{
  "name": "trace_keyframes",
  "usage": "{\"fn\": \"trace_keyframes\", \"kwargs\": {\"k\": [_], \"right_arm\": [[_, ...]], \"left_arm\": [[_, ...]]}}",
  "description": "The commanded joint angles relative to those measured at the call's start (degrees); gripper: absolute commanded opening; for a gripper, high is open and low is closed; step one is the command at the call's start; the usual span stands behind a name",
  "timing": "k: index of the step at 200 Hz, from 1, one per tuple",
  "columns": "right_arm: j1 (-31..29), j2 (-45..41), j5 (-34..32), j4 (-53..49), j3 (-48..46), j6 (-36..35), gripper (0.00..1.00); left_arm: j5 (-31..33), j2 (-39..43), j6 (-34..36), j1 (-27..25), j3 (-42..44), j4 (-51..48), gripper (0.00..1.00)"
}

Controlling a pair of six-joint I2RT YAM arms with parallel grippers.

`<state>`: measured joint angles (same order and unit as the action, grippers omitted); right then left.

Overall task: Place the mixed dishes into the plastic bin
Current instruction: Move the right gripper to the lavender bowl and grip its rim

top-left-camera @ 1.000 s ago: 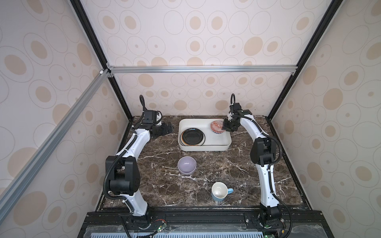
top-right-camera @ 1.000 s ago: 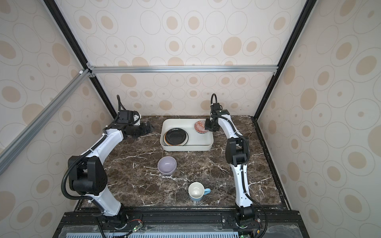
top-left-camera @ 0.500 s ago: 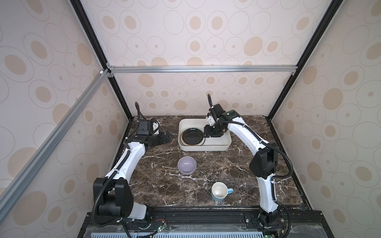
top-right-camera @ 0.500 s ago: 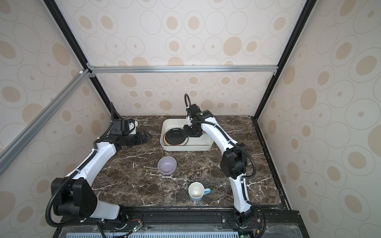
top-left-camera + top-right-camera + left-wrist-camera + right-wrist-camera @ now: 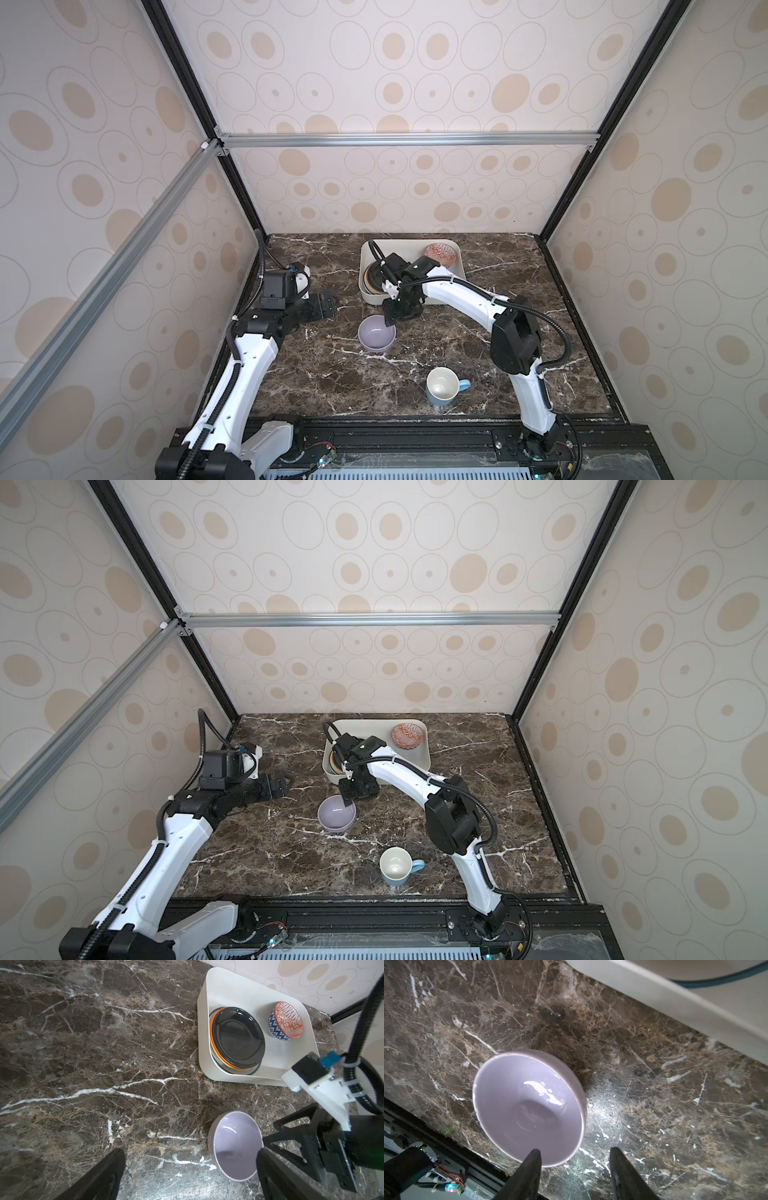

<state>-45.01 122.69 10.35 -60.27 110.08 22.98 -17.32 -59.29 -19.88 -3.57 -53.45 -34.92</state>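
Right wrist view: your right gripper (image 5: 574,1149), spread and empty, hangs over the rim of the lavender bowl (image 5: 527,1105); plastic bin (image 5: 675,1001) wall near. Bowl glossy, plain, upright on marble tabletop (image 5: 654,1095).

One bin (image 5: 239,987) at the table's (image 5: 332,386) far edge. Three plates stacked inside: a black plate over an orange-edged plate (image 5: 239,1036) over a teal-rimmed plate (image 5: 252,1070). Two bowls: a patterned bowl (image 5: 287,1020) in the bin, a lavender bowl (image 5: 235,1147) mid-table. One mug (image 5: 441,386) near the front edge.
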Motion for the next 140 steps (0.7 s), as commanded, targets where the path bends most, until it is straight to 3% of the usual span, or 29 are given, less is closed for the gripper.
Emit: {"fn": "trace_keyframes", "kwargs": {"k": [1, 74, 114, 140], "right_arm": [[0.08, 0.55, -0.58, -0.14, -1.22, 0.73, 0.55], [-0.51, 5.79, 2.64, 1.20, 0.50, -0.08, 0.39], [-0.57, 7.29, 2.68, 0.59, 1.98, -1.09, 0.14], [-0.51, 7.15, 1.63, -1.62, 4.34, -2.47, 0.04]], "left_arm": [[1.19, 2.23, 0.78, 0.46, 1.75, -3.28, 0.99], [1.04, 6.21, -2.16, 0.49, 4.97, -2.47, 0.99], [0.89, 4.56, -2.84, 0.47, 3.97, -0.88, 0.99], [0.35, 1.82, -3.06, 0.45, 2.04, 0.28, 0.99]]}}
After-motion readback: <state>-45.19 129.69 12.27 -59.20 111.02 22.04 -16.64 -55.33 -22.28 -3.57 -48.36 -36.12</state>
